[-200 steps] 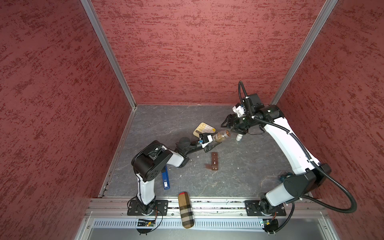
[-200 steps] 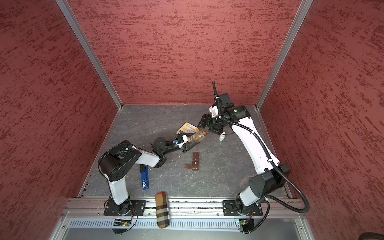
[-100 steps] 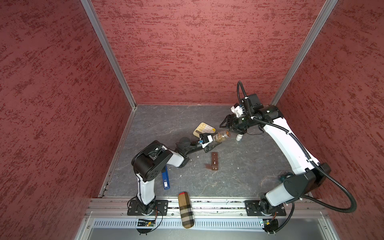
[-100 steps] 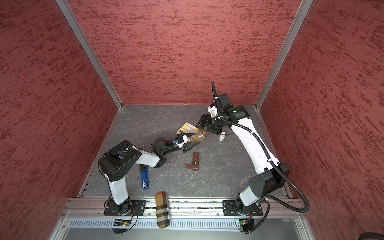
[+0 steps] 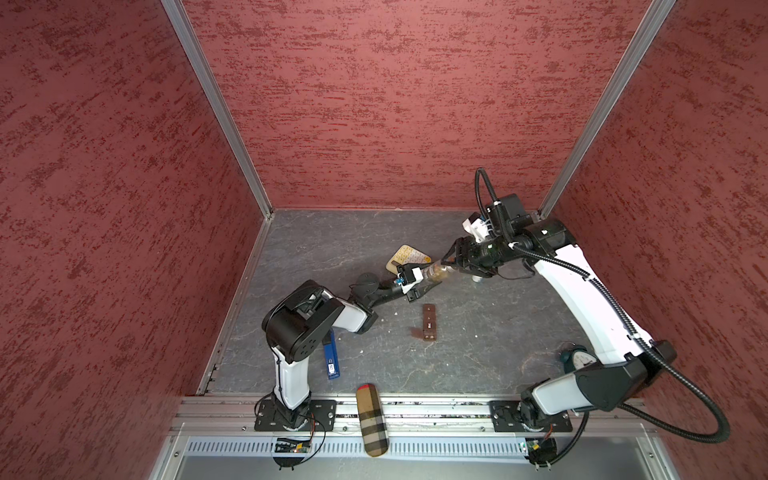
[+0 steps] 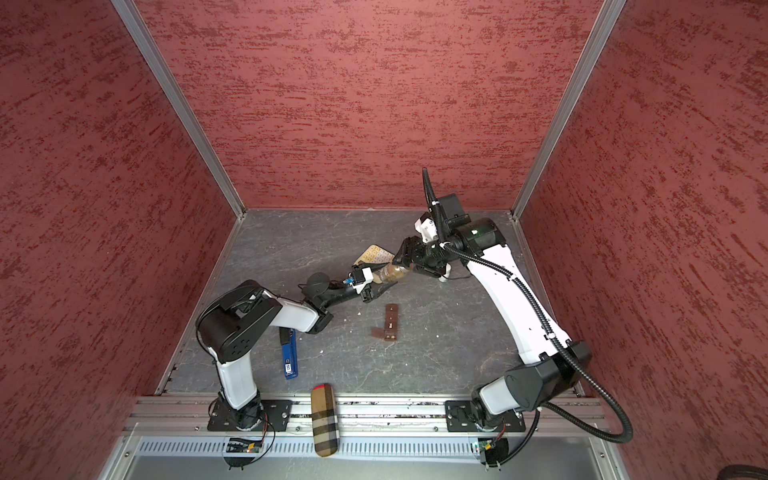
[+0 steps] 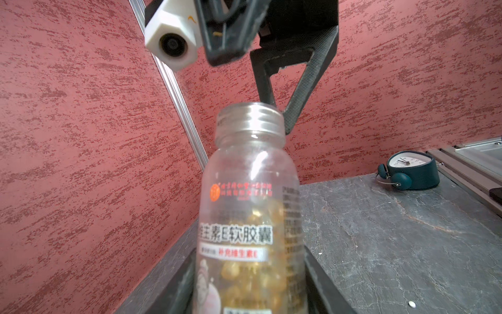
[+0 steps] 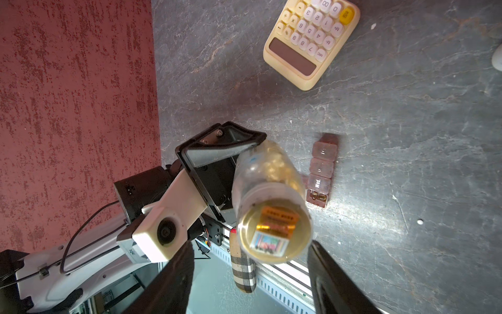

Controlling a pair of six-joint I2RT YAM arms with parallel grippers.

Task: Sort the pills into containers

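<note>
The right hand, jaws wide and gripping nothing, has closed in astride the neck of the capped capsule bottle. The left hand clamps its body. On the desk, the pill organiser awaits filling.

Mottled red walls frame a grey, veined surface. The clear bottle shows golden pills; the calculator is cream with a yellow key, the containers translucent brown, the case tan plaid, red-tipped, the clock teal.

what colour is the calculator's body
Pale yellow; the calculator shows best in the right wrist view.
</note>
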